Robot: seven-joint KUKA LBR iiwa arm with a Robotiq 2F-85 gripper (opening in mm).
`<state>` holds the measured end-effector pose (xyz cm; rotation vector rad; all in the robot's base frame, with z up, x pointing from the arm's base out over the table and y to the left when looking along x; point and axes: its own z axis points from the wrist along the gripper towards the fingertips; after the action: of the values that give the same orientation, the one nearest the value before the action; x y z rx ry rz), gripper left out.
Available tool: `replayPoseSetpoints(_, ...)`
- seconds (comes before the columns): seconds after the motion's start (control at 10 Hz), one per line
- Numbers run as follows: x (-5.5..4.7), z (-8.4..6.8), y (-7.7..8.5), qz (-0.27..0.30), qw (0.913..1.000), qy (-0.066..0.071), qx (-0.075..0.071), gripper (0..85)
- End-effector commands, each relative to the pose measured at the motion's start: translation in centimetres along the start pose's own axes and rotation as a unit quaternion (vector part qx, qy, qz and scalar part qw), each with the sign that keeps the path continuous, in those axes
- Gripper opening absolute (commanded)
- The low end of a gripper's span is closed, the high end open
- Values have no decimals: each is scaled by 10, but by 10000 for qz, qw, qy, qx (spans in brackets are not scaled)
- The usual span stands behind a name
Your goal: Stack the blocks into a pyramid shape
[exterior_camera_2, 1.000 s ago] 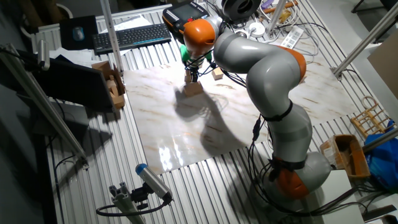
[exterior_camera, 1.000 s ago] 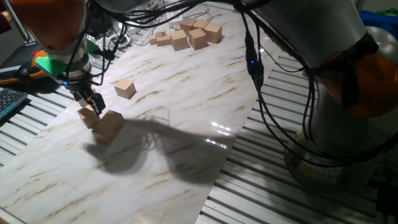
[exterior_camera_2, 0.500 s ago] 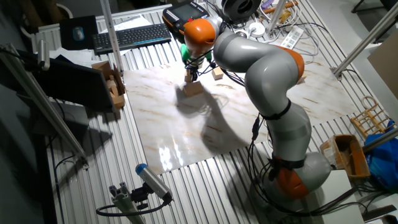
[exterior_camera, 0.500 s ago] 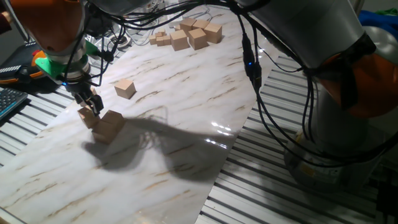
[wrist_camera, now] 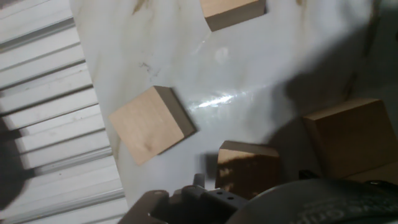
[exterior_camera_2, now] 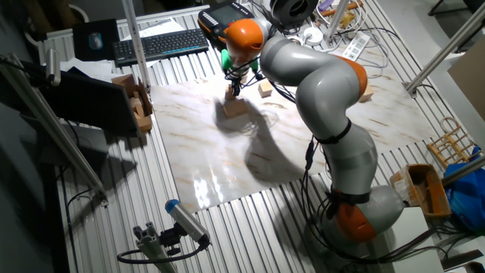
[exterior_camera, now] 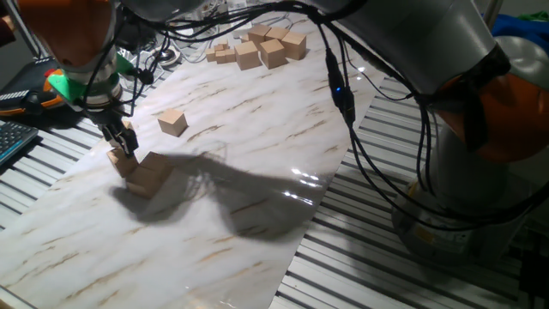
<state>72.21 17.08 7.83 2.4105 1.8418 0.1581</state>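
Overhead, gripper (exterior_camera: 126, 144) – grip unclear, smooth tan wooden cubes (exterior_camera: 151, 171) – marbled tabletop (exterior_camera: 257, 146)

Five wooden blocks (exterior_camera: 172, 122) sit at the left of one fixed view. About seven more (exterior_camera: 273, 52) cluster at the top centre.
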Motion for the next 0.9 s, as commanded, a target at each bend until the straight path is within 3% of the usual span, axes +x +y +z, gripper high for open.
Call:
replayPoseSetpoints(0.0, 0, 1, 0, 34, 10000, -10, 35, 680)
replayPoseSetpoints(0.3, 1, 7, 2, 115, 9998, 1, 134, 680)
replayPoseSetpoints(0.8, 0, 16, 5, 160, 9997, 40, 161, 680)
